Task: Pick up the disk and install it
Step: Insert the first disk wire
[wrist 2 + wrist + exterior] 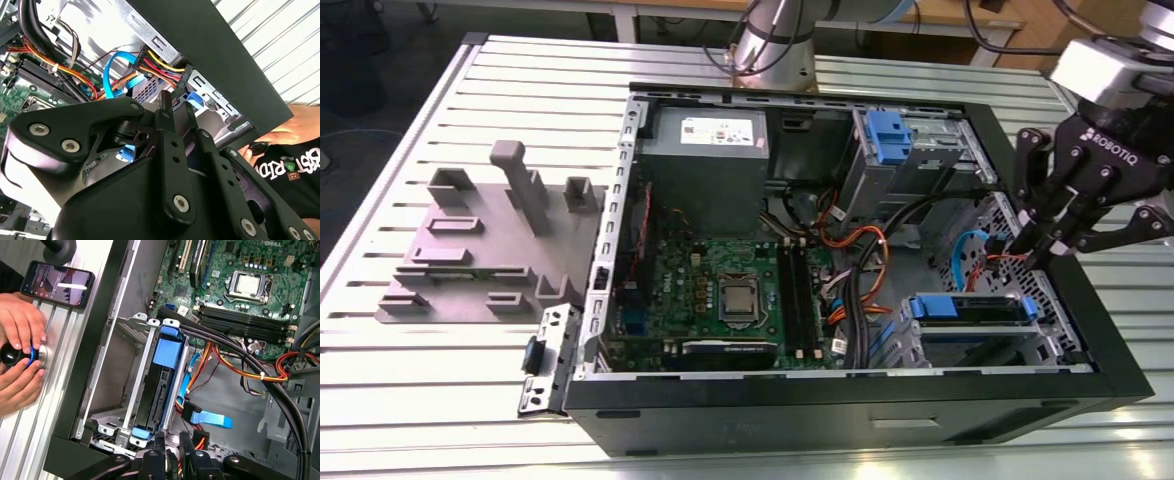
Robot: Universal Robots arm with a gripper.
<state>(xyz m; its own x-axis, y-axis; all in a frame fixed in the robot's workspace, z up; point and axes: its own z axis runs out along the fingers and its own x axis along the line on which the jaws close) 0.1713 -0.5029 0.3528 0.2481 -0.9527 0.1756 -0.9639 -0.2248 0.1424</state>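
Evidently seated: the disk (161,390) lies in its blue carrier, slid down between the rails of the metal drive cage (142,365). In the exterior view it shows as a blue-edged slab (967,308) low in the case, toward the exterior view's right.

The gripper (1041,245) hangs just above that bay. Its tips are drawn together or nearly so, pinching nothing. In the first wrist view the gripper (171,450) sits just beside the carrier's near end; I cannot tell if they touch.

A blue flat cable (210,418) and orange-yellow wires (235,365) run close by the cage.

Judgement: the pick-up is done and the install is at its tail, with the disk in its slot but not visibly cabled. Any further move calls for working straight along the cage rails, clear of those wires — little room at either side.

The black case (854,400) rests on the slotted table (454,400). A person's hands (20,335) rest on a knob on the table beside the case.
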